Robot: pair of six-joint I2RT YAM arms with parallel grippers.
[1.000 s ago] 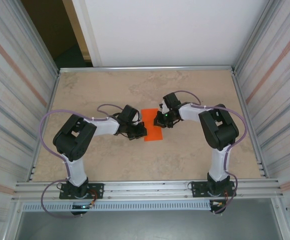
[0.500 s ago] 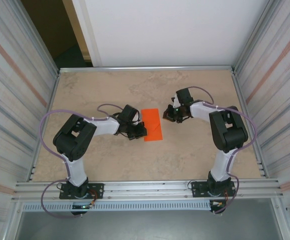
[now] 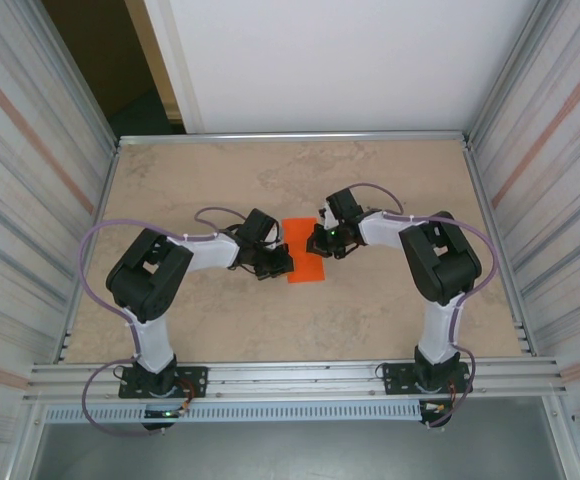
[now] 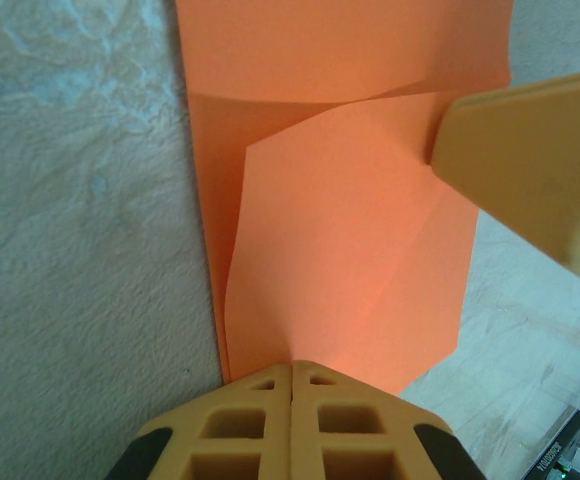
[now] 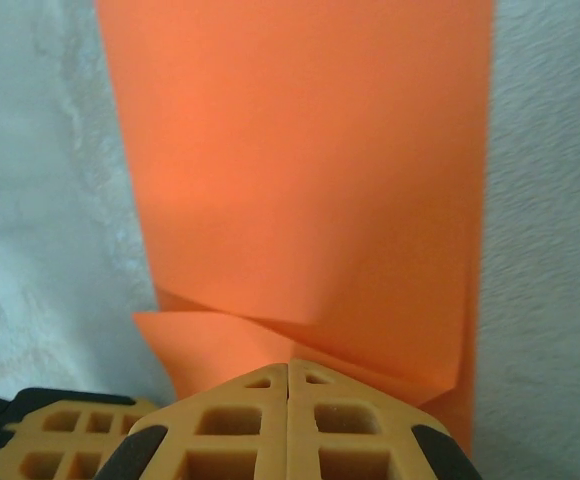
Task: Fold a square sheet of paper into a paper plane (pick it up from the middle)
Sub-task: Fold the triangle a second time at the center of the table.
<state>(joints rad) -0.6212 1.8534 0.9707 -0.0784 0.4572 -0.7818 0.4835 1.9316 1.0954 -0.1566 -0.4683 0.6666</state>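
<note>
In the overhead view we start at the near rail [image 3: 290,378], where both arms are bolted. The left arm [image 3: 150,275] bends up and inward, and the right arm [image 3: 438,262] mirrors it. Their wrists meet near the middle of the table [image 3: 220,320], one on each side of the paper [image 3: 305,268].

The paper is bright orange and lies on the table near its centre. It is not a plain square but a narrow rectangle with folded layers. The left gripper [image 3: 282,262] touches its left edge low down. The right gripper [image 3: 320,240] comes onto it from the right, a little farther up the table.

From the left wrist we see that gripper's yellow fingers [image 4: 240,430] pressed together, their joined tip set down on the paper's near edge. We see nothing pinched between them. Just past the tip a flap lies folded over with slanted creases, slightly lifted, and a finger of the right gripper reaches in at the flap's far corner.

From the right wrist the story is much the same — its fingers [image 5: 355,430] are clenched tip to tip, resting on the paper beside a small folded corner. The left gripper's finger sits close by at the lower left. Beyond that the smooth orange surface runs away from us.

Farthest off in the overhead view are the table's back edge, a white wall [image 3: 350,60] and a dark opening [image 3: 100,60] at the left.
</note>
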